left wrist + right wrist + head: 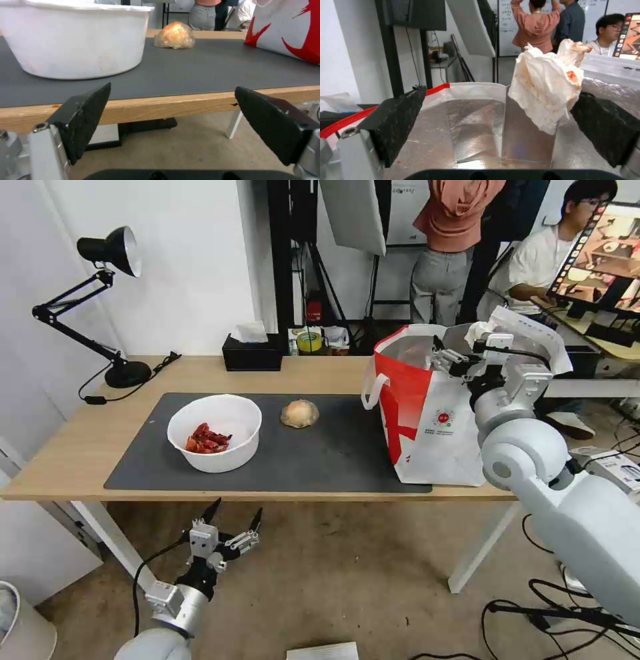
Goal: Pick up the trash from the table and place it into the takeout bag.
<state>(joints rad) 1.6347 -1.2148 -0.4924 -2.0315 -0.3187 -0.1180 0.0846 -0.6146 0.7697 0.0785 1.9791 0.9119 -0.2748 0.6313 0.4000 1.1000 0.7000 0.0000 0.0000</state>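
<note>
Surface [80,460]: light wood, white legs, dark grey mat [320,460] across most of it.

Takeout bag [427,433]: red and white, foil-lined, upright at the right end of the mat, mouth open. A white flap of the bag stands up at its top.

White bowl [215,432]: on the left half of the mat, red shell scraps [207,439] inside.

Right hand [450,360]: over the bag's open mouth, fingers spread. In the right wrist view a stained, crumpled tissue [550,82] hangs against one finger [606,125], apart from the other, foil lining below.

Left hand [233,517]: low, in front of the surface's near edge, below the bowl; fingers spread, holding nothing.

Plastic-wrapped ball [299,414]: tan, on the mat between bowl and bag, touching neither.
</note>
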